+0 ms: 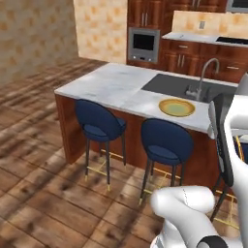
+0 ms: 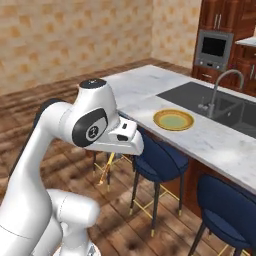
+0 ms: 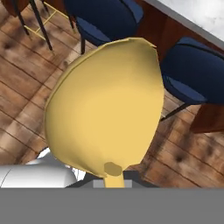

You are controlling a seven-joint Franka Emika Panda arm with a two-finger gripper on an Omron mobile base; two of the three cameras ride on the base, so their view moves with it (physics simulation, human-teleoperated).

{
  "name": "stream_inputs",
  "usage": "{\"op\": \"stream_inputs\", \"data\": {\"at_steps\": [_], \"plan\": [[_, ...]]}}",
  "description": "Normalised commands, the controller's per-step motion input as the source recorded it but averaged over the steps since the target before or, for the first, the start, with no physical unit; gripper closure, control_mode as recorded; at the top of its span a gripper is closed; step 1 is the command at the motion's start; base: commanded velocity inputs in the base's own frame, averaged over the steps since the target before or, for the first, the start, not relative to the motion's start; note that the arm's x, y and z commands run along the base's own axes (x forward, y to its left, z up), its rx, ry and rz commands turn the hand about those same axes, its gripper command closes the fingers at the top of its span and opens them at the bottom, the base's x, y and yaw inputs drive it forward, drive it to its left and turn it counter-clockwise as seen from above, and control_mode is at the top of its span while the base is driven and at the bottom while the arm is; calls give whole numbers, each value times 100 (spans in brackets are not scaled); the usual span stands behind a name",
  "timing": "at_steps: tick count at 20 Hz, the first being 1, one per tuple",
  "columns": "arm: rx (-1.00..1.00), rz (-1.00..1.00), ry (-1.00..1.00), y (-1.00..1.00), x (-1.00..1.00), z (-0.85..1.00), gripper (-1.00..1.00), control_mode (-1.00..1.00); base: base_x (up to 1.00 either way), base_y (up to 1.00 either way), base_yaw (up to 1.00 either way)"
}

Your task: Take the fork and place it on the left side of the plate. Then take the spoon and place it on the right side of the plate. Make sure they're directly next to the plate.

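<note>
Claw pinching spoon (image 3: 103, 118), bowl huge before camera, above wood floor; plate (image 1: 177, 107) on island counter (image 1: 116, 85).

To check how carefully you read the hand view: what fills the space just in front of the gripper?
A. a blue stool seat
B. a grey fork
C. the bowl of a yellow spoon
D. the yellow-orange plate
C: a big rounded yellow spoon bowl narrows to a short stem right at the gripper, above the wood floor, while the plate lies on the counter.
</note>
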Motion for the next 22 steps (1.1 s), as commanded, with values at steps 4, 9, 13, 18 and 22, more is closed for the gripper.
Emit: {"op": "stream_inputs", "data": {"at_steps": [4,9,13,18,22], "plan": [[0,0,0,0,0,0,100,100,83,60,-53],[0,0,0,0,0,0,100,100,77,49,-53],[0,0,0,0,0,0,100,100,78,10,-51],[0,0,0,0,0,0,100,100,76,0,-49],[0,0,0,0,0,0,100,100,94,8,-43]]}}
